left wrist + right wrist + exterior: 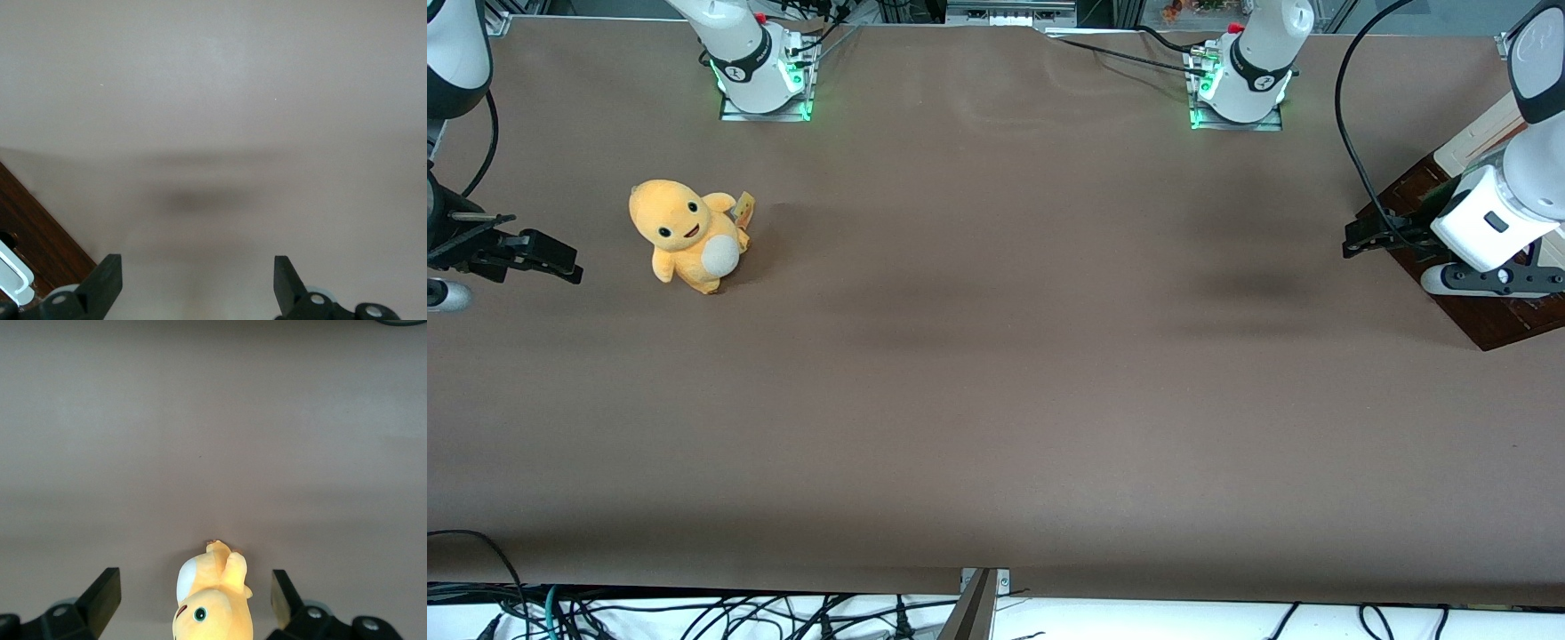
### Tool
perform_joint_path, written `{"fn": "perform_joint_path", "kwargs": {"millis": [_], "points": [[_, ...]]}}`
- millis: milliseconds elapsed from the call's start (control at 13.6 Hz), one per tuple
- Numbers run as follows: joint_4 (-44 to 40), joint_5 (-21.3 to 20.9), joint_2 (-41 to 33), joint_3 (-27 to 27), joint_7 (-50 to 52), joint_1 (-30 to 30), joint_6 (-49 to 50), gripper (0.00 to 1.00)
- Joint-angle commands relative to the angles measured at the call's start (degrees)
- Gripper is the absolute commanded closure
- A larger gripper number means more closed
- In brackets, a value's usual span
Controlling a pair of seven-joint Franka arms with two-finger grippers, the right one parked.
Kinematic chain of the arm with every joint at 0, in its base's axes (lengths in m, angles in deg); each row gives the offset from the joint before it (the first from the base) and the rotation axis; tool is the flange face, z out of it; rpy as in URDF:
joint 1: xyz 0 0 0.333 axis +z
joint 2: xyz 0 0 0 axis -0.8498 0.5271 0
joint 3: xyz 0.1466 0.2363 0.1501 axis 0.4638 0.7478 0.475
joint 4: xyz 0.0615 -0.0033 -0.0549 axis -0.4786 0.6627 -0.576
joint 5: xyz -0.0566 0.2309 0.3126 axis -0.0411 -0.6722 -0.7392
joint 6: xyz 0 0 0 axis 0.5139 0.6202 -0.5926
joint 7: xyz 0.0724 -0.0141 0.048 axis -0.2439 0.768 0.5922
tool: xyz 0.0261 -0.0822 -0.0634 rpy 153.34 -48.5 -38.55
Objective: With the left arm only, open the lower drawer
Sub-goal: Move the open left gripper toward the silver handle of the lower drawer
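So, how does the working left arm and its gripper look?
The left arm is glossy white with a dark grey-black wrist band and a looping black cable. Its gripper, by the dark wooden drawer unit, is black, with two wedge-shaped fingers standing apart.

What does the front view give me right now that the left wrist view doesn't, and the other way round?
Of the two, only the front view shows the yellow plush toy toward the parked arm's end of the table, both arm bases, and the left arm reaching over the dark wooden cabinet.

Only the left wrist view shows the whitish bar handle against the reddish-brown wood, and the gripper's fingers spread open over bare table.

Both show the gripper, the dark wood and the brown table surface.
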Motion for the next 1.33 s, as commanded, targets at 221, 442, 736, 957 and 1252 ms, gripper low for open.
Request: {"fn": "perform_joint_path", "kwargs": {"millis": [221,442,736,957,1252], "points": [[-2.68,-16.57,5.82,-0.97,4.90,-1.04,1.32,0.00],[-2.42,-24.17,9.77,-0.97,10.51,-1.30,3.24,0.00],[-2.24,-33.31,15.39,-1.06,25.61,-1.57,10.00,0.00],[-1.89,-39.63,21.45,-1.06,36.70,-2.62,14.22,0.00],[-1.98,-42.38,29.20,-0.88,54.55,-3.06,18.27,0.00]]}}
